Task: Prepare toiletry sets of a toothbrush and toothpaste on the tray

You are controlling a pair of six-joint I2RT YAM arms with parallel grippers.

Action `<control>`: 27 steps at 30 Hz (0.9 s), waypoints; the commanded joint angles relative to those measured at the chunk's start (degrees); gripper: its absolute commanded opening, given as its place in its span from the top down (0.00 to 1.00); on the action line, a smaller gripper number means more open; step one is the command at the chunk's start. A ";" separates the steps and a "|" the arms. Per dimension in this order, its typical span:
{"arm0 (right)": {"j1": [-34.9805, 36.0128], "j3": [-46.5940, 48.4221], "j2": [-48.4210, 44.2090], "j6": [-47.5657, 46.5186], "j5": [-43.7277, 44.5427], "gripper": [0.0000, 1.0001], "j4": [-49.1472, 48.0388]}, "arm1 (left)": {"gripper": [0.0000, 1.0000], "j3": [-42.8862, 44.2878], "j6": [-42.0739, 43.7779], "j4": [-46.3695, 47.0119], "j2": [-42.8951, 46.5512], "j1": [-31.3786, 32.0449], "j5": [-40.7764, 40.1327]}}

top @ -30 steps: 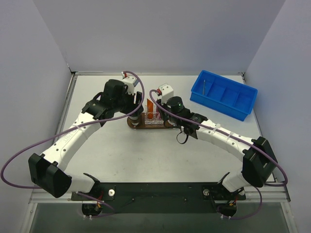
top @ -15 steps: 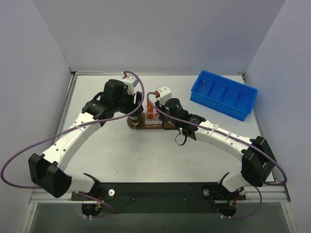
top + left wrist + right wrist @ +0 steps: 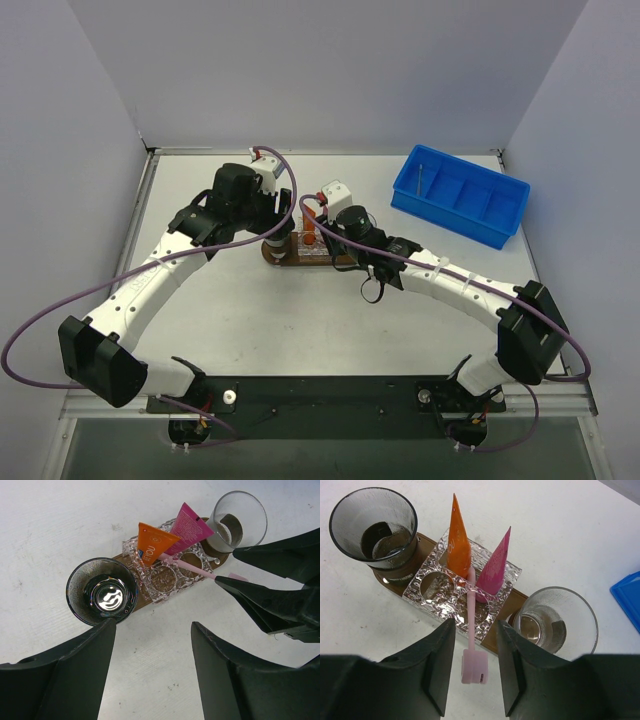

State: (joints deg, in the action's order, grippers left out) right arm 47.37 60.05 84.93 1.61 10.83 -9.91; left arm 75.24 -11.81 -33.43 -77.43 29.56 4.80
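The dark-brown tray [image 3: 285,262] lies mid-table and carries a clear holder [image 3: 437,587]. An orange toothpaste tube [image 3: 458,537] and a magenta one [image 3: 495,565] stand in the holder. The pale-pink toothbrush [image 3: 471,605] leans out of the holder, and its head [image 3: 473,666] sits between the fingers of my right gripper [image 3: 475,625]. That gripper is open, with a gap on both sides of the head. My left gripper [image 3: 153,625] is open and empty over bare table, beside the dark glass [image 3: 102,591]. The left wrist view also shows the toothbrush [image 3: 190,569] and the right gripper's fingers [image 3: 270,597].
A dark glass [image 3: 373,522] stands on one end of the tray and a clear glass [image 3: 555,622] on the other. A blue bin [image 3: 460,195] sits at the back right. Both wrists hover close together over the tray [image 3: 395,582].
My right gripper has come down a little over the holder and now covers more of the orange tube in the top view. The left arm has not moved.
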 commanded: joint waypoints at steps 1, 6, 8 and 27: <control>0.70 1.56 -0.37 0.06 2.27 0.64 0.77 | 0.28 1.92 -0.05 0.82 0.35 -0.29 0.39; 0.79 2.00 -0.29 0.06 2.44 0.63 1.12 | 0.28 1.93 -0.05 0.82 0.26 -0.29 0.48; 0.70 2.35 -0.29 0.15 2.44 0.62 1.38 | 0.28 1.93 -0.05 0.73 0.35 -0.38 0.48; -8.95 12.98 -9.34 4.72 1.05 0.59 15.94 | 0.29 1.58 -0.49 1.17 1.84 -2.31 -0.84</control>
State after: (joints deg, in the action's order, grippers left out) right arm 43.86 67.29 78.54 4.64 12.95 -1.39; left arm 75.24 -11.84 -33.47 -77.45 27.99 4.36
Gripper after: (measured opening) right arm 0.424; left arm 0.717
